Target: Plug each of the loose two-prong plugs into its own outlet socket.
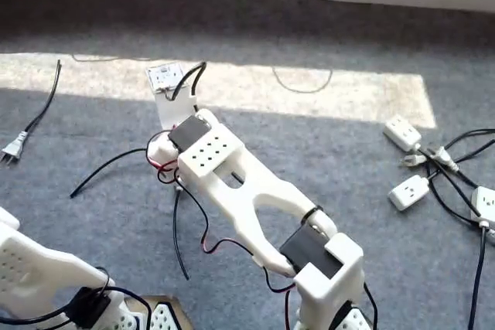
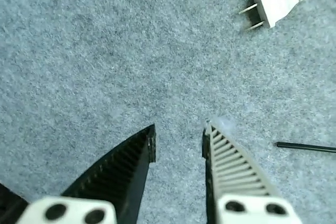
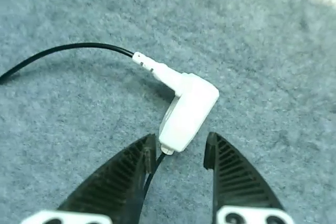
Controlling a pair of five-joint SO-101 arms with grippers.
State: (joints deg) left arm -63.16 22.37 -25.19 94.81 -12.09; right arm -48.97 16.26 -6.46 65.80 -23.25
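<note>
Your right gripper [image 3: 181, 146] stands partly open and empty, flanking one end of the white angled plastic plug [image 3: 189, 111]; your left gripper [image 2: 179, 132] gapes likewise, holding nothing.

High camera overlooks carpet [image 1: 325, 160]; wrist cameras hover close.

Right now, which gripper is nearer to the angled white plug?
Right. The right gripper has open fingers either side of one end of the angled plug. The left gripper is apart, over carpet near a straight plug.
</note>
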